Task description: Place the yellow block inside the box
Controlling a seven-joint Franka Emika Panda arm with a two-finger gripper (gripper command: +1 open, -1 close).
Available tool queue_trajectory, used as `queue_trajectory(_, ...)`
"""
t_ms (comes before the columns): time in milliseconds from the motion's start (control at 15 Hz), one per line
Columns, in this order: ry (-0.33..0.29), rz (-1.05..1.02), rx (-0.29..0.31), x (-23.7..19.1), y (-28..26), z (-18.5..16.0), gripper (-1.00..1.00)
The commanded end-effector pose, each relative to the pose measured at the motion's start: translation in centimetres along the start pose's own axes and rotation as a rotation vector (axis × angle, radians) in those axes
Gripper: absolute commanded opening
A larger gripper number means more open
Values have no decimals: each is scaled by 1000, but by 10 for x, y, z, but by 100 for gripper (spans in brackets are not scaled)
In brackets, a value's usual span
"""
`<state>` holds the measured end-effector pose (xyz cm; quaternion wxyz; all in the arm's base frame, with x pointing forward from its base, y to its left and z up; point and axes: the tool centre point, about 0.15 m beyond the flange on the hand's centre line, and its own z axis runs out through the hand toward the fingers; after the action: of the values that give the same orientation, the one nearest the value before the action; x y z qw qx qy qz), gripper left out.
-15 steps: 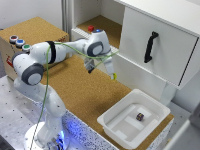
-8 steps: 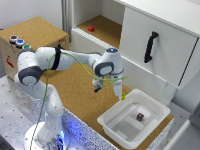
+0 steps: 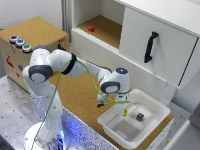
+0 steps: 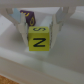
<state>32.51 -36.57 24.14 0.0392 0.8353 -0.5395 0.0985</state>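
Observation:
The yellow block (image 3: 125,113) is a tiny cube with black letters, seen close up in the wrist view (image 4: 39,40). My gripper (image 3: 124,110) (image 4: 39,36) is shut on it, one finger (image 4: 20,26) against each side. It is low inside the box (image 3: 152,103), a shallow white tub with a white floor (image 4: 45,67). I cannot tell whether the block touches the floor.
A small dark purple block (image 3: 139,116) (image 4: 28,18) lies in the tub close to the gripper. A red block (image 3: 91,28) sits on the cabinet shelf. The cork-topped box with coloured buttons (image 3: 20,42) stands at the exterior view's left, and the cabinet door with a black handle (image 3: 150,46) is behind the tub.
The arm has carried the yellow block from above the cork surface toward the exterior view's right and down into the white tub. The gripper has stayed shut on it.

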Motion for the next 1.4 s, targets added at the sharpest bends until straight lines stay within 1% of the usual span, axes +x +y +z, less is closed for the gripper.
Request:
queue_trajectory(0, -7, 49, 25, 30, -50, 22, -100)
queue_trajectory(67, 1, 52, 18, 29, -53, 19, -100)
queue_trajectory(133, -3, 56, 25, 27, -56, 18, 100)
queue_trajectory(200, -2, 60, 26, 25, -57, 16, 100)
queue_trajectory(267, -14, 83, 48, 21, -55, 15, 100)
queue_trajectory(400, -5, 94, 71, 9, -54, 5, 100)
queue_trajectory(533, 16, 97, 72, -2, -54, -9, 100)
queue_trajectory(600, 25, 106, 82, -5, -53, -19, 100)
queue_trajectory(800, 81, 108, 107, -11, -55, -58, 100)
queue_trajectory(1000, 159, 98, 137, -15, -60, -103, 100)
queue_trajectory(1133, 197, 73, 159, -18, -66, -130, 100)
queue_trajectory(1200, 199, 35, 164, -22, -75, -142, 100)
queue_trajectory(1333, 140, -75, 164, -35, -98, -142, 100)
